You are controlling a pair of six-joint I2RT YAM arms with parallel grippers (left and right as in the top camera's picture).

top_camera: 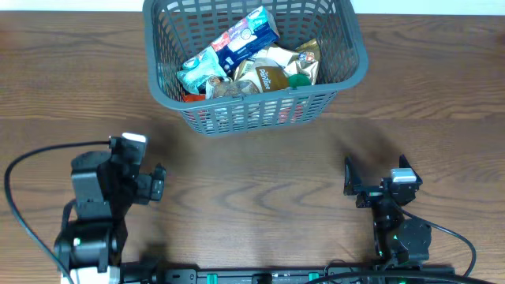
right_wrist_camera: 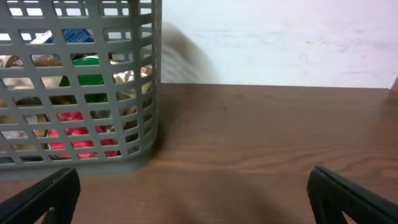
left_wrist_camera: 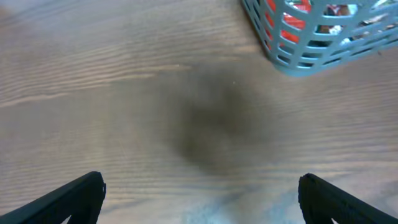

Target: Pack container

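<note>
The grey lattice container (top_camera: 162, 93) stands at the back middle of the table, holding several snack packets (top_camera: 251, 59): blue-white, gold and red ones. A corner of it shows in the left wrist view (left_wrist_camera: 292, 59), and its side shows in the right wrist view (right_wrist_camera: 134, 163). My left gripper (top_camera: 155, 183) is open and empty over bare wood near the front left, well short of the container; its fingers are wide apart in the left wrist view (left_wrist_camera: 202, 199). My right gripper (top_camera: 353, 183) is open and empty at the front right, its fingers wide apart in its own view (right_wrist_camera: 193, 199).
The brown wooden table (top_camera: 260, 173) lies between the two arms and the container. A black cable (top_camera: 24, 170) loops at the left arm. A white wall (right_wrist_camera: 280, 37) shows behind the table in the right wrist view.
</note>
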